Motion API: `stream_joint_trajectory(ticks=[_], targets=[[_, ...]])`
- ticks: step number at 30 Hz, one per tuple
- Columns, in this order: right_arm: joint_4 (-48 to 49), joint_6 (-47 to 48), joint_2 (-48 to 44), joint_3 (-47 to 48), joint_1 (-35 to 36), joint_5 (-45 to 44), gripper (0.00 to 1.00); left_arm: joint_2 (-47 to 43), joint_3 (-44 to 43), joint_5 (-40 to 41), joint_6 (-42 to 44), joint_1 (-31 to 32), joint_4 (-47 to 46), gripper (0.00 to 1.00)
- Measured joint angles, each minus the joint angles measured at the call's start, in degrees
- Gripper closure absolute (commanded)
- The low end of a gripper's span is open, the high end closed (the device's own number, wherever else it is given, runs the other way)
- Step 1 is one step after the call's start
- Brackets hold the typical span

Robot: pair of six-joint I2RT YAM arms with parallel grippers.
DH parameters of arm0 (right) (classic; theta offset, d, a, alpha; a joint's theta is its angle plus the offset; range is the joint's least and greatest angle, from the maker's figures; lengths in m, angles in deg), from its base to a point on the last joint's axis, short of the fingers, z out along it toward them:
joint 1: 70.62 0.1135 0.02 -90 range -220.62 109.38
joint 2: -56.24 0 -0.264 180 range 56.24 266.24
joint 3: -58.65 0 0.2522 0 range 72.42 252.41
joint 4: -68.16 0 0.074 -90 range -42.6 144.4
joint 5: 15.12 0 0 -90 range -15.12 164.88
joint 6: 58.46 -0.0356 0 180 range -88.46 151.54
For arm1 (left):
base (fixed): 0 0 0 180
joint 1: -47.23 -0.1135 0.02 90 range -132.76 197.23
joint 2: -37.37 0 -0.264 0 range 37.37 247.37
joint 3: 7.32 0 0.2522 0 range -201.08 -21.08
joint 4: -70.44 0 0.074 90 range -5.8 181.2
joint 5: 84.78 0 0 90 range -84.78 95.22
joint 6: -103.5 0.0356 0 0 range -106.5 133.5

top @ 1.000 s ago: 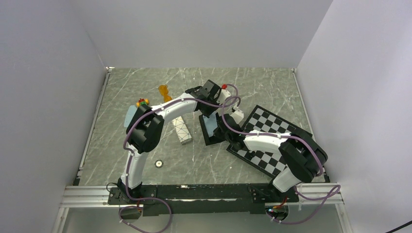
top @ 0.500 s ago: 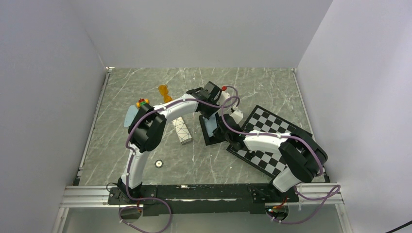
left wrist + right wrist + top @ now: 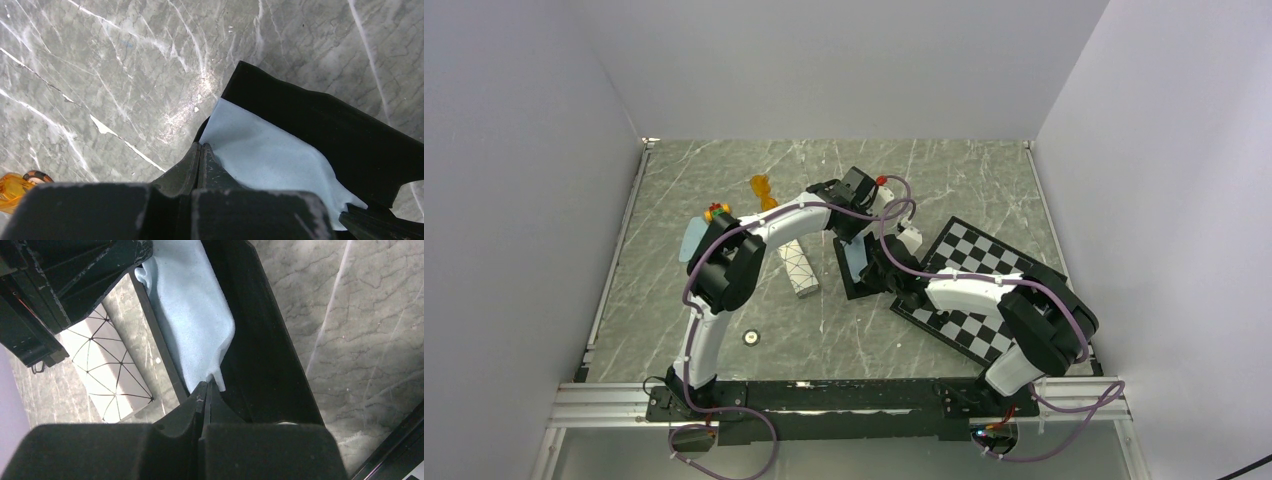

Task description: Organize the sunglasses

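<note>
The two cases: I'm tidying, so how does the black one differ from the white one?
The black case lies open, a pale blue cloth inside; the white case looks closed. The black case is plain; the white case bears black lines. Both lie on the table.

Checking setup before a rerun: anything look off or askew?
The light blue cloth lies rumpled in the open black oblong case, the shut left pincer and right pincer at its edges. The black-and-white checkerboard sits skewed.

Marble table (image 3: 964,180), black case (image 3: 325,125), checkerboard (image 3: 969,255), orange sunglasses (image 3: 762,188)
</note>
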Motion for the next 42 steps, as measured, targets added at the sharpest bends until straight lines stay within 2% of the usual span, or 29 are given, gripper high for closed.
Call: stream_joint_trajectory(ticks=[15,24,42], targets=[[-0.5,-0.2,-0.1,0.0,0.0,0.0,1.0,0.1,0.0,-1.1,-0.5,0.0,-0.2,1.0],[-1.3,-0.2,-0.1,0.0,0.0,0.0,1.0,3.6,-0.5,-0.8,-1.5,0.0,-0.2,1.0],[-1.2,-0.3,0.0,0.0,0.0,1.5,1.0,2.8,-0.2,1.2,-1.7,0.0,-0.3,1.0]])
